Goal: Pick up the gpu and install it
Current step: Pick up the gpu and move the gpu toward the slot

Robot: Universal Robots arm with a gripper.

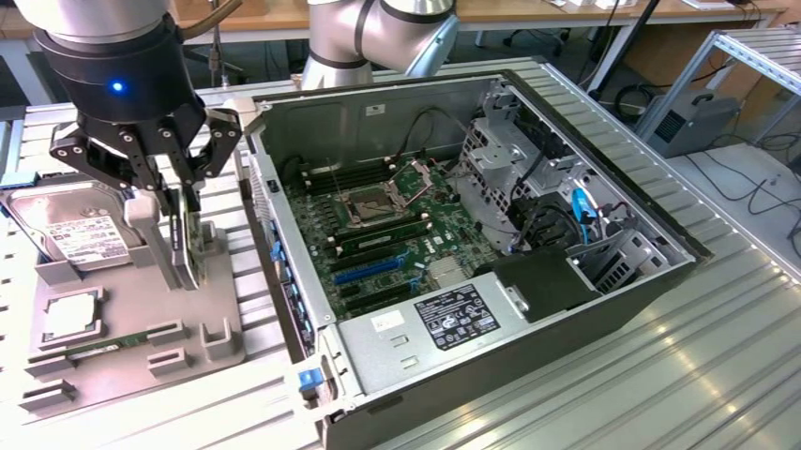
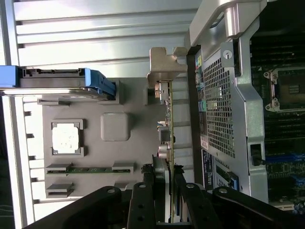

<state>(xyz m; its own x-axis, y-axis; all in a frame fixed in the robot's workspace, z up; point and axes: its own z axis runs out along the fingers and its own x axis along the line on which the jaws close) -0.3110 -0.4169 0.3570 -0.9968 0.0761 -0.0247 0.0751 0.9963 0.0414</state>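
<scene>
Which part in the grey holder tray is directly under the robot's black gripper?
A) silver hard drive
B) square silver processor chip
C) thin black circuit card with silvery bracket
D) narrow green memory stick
C: the gripper hangs right over the thin black circuit card, standing on edge in the tray.

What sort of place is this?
Likely a robotics lab bench for computer assembly: an open black metal desktop computer case, a grey plastic tray of parts, and a black robot gripper above it.

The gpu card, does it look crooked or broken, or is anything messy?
Nothing looks broken or spilled. The gpu stands on its edge in the gray tray, and the computer case lies open beside it.
</scene>
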